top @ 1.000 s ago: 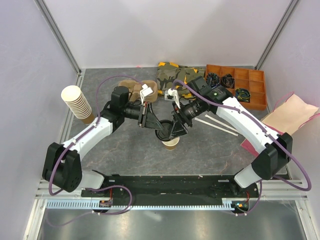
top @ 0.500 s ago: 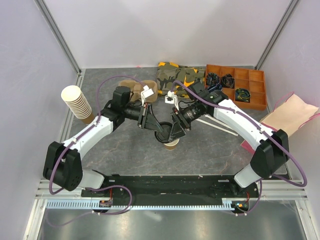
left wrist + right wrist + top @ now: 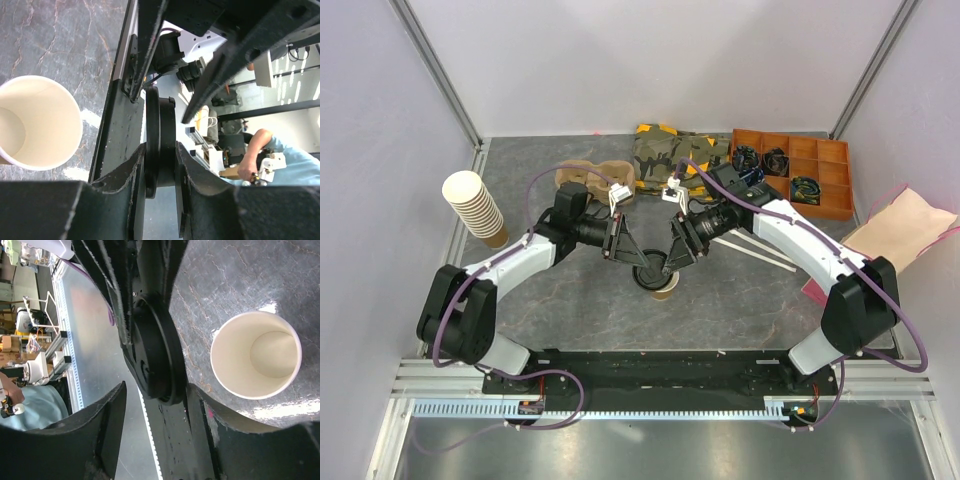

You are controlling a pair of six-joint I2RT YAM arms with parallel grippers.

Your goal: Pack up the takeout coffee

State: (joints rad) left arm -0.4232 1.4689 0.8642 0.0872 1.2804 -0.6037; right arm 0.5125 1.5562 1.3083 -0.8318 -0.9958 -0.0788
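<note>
The takeout coffee cup (image 3: 661, 291), tan paper with a white inside, stands lidless mid-table; it also shows in the left wrist view (image 3: 37, 122) and the right wrist view (image 3: 255, 355). Its round black lid (image 3: 649, 268) hangs nearly flat just above the cup. My left gripper (image 3: 636, 262) is shut on the lid (image 3: 160, 125), one finger on each face (image 3: 161, 150). My right gripper (image 3: 666, 262) comes from the other side and stands open around the same lid (image 3: 152, 355). One of its fingers (image 3: 210, 425) lies against the lid's rim; the other (image 3: 107, 425) is apart from it.
A tall stack of lidless paper cups (image 3: 475, 205) leans at the left. At the back lie a brown pulp carrier (image 3: 588, 177), a camouflage bag (image 3: 670, 150) and an orange compartment tray (image 3: 790, 170). White sticks (image 3: 760, 250) and a paper bag (image 3: 910, 225) lie to the right.
My right gripper's jaws have narrowed around the lid. Both wrists have moved slightly down, keeping the lid over the cup.
</note>
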